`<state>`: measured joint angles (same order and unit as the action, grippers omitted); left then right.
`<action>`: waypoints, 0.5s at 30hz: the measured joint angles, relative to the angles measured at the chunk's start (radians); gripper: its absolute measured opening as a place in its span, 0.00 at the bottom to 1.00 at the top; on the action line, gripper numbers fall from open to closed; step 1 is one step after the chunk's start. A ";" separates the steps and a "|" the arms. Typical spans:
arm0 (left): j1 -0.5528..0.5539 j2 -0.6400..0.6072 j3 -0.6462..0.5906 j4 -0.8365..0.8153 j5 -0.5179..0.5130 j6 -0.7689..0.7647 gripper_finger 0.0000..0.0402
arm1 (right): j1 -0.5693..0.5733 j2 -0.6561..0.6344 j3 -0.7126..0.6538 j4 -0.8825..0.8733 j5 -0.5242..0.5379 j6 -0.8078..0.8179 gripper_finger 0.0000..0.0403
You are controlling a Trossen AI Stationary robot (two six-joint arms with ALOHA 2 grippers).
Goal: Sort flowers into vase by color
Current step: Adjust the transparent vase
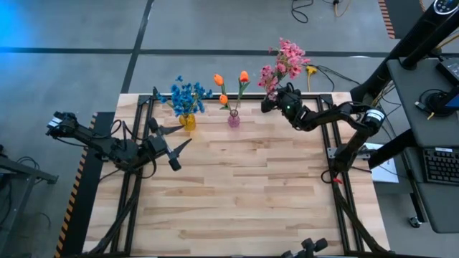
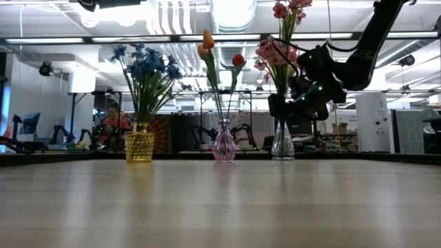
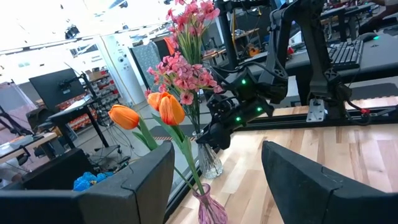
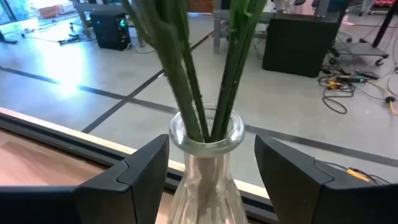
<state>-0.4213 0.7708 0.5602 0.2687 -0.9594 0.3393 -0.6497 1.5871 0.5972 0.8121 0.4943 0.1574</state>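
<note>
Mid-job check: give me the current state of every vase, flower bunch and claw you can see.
Blue flowers: upright in yellow vase.
Orange flowers: upright in pink vase.
Pink flowers: stems standing in clear vase.
Left claw: open, empty, over the table short of the vases.
Right claw: open, fingers either side of the clear vase's neck, gripping nothing.

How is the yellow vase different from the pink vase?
The yellow vase is squat and bumpy, while the pink vase is slimmer with a narrow neck. The yellow vase holds blue flowers in a bushy bunch; the pink vase holds just a few orange flowers on thin stems. Both stand upright along the table's far edge.
</note>
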 joint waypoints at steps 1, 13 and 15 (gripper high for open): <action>0.000 0.000 0.000 0.000 0.000 0.000 0.56 | -0.003 0.000 0.000 0.000 -0.003 0.000 0.57; 0.000 0.000 0.000 0.000 0.000 0.008 0.56 | -0.006 0.000 0.000 0.000 -0.032 -0.019 0.57; 0.000 0.000 0.000 0.000 0.000 0.008 0.56 | -0.006 0.000 0.000 0.000 -0.032 -0.019 0.57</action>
<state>-0.4213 0.7708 0.5604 0.2687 -0.9596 0.3470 -0.6552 1.5871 0.5972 0.8124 0.4625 0.1383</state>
